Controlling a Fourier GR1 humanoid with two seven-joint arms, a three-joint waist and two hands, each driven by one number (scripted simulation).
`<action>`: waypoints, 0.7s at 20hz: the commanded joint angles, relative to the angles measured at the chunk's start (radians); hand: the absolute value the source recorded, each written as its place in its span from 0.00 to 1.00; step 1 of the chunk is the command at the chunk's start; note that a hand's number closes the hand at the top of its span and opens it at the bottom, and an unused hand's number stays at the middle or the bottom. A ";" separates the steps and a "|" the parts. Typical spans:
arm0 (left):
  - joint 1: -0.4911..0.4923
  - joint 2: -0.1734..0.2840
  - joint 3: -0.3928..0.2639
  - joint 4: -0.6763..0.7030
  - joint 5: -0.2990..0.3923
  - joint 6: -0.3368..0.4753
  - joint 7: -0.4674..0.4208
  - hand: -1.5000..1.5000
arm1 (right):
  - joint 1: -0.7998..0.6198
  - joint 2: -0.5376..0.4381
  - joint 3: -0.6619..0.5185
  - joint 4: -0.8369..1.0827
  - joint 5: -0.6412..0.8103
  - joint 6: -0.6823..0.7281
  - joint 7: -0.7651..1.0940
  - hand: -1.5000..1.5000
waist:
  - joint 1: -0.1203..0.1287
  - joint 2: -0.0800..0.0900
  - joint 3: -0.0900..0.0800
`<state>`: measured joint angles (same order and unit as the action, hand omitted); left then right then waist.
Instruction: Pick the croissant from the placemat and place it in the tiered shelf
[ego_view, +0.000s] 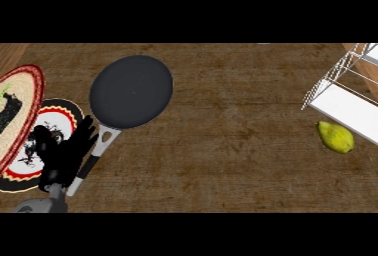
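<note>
Left hand (65, 150), black, fingers relaxed and holding nothing, is sitting just left of the dark round frying pan's (131, 91) handle; croissant isn't showing; white wire tiered shelf (341, 97) far right of the pan.

Counter (221, 165): brown wood grain, mottled darker in patches.

Pan (131, 91), left of centre: matte charcoal-black dish; handle silver-grey with a black grip.

Far left edge: woven straw-tan round placemat (21, 107), red and black rim, dark shape on it with a green speck.

Near left: plate (53, 120), white centre, red ring, black border, black markings (pattern unclear).

Left hand (63, 150): black.

Right: tiered shelf (343, 102), white panels, pale wire frame. Beside it, a yellow-green lumpy item (336, 136), possibly a pear.
</note>
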<state>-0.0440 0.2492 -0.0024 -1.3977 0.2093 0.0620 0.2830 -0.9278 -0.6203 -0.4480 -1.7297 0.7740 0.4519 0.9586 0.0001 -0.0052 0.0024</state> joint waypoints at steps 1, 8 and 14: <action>-0.004 -0.026 -0.010 0.059 -0.025 0.006 -0.024 0.50 | -0.056 -0.052 0.004 0.148 0.008 0.010 0.024 1.00 | 0.006 0.007 -0.003; 0.029 -0.015 0.007 0.012 -0.010 -0.016 0.006 0.50 | -0.032 -0.156 -0.022 0.342 -0.049 0.029 -0.157 1.00 | 0.010 0.006 -0.003; -0.019 -0.012 0.030 0.077 -0.011 -0.036 -0.003 0.50 | 0.014 -0.164 -0.006 0.459 -0.015 -0.097 -0.272 1.00 | 0.008 0.008 -0.003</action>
<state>-0.0570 0.2401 0.0192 -1.3762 0.1933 0.0443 0.2649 -0.9154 -0.7748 -0.4718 -1.3475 0.7464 0.4088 0.7318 0.0092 -0.0016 0.0040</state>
